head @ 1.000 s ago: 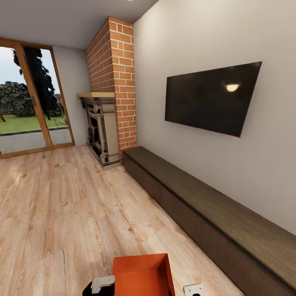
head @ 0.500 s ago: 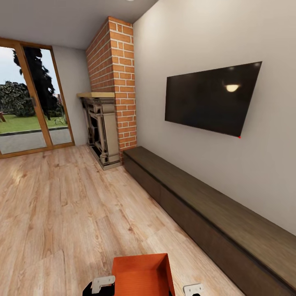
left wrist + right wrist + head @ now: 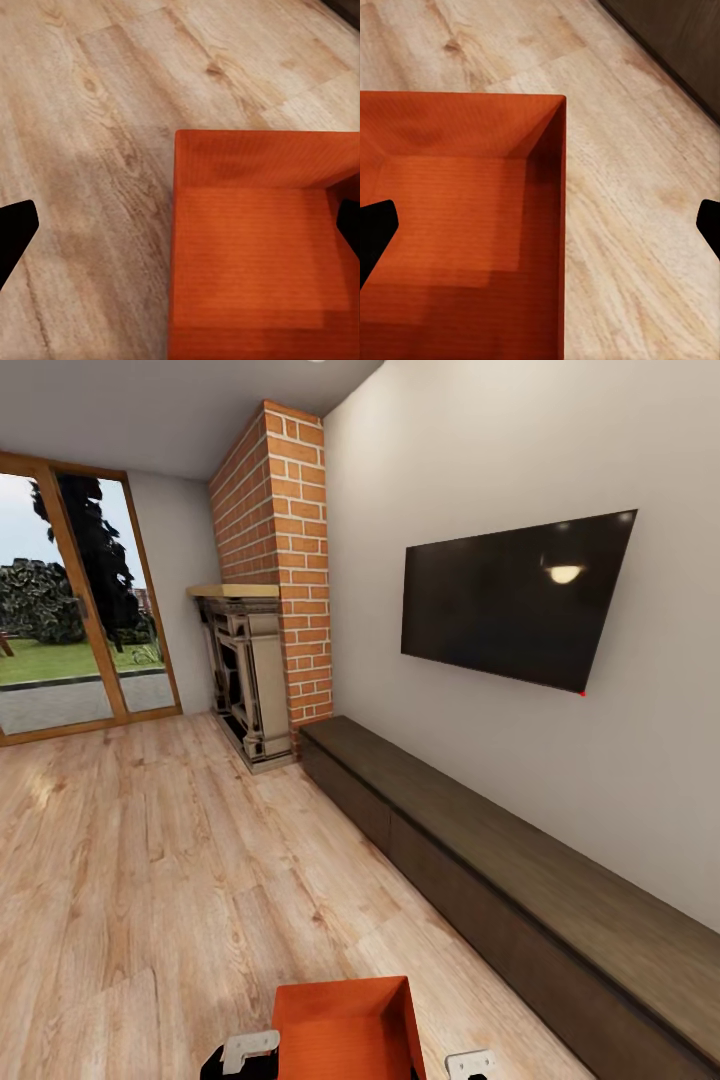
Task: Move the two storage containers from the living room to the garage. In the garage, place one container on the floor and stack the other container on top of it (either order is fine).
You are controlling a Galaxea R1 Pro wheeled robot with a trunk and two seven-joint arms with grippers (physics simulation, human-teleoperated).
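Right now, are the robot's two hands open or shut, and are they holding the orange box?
Left gripper: open, one fingertip on each side of the storage container's wall.
Right gripper: open, fingertips straddling the opposite wall; a grip cannot be told.

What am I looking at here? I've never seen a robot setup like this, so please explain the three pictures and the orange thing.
These are simulator renders from a wheeled robot with two arms. The big picture comes from its head camera, looking across a living room: wood plank floor, brick fireplace, wall TV and a long dark cabinet. At the bottom edge is an orange storage container, an open, empty box, with white parts of the arms on either side. The two small pictures come from cameras on the wrists, looking along each gripper's fingers. The left gripper straddles the box's one side wall, the right gripper the other; both are spread wide. Whether they bear its weight can't be seen.
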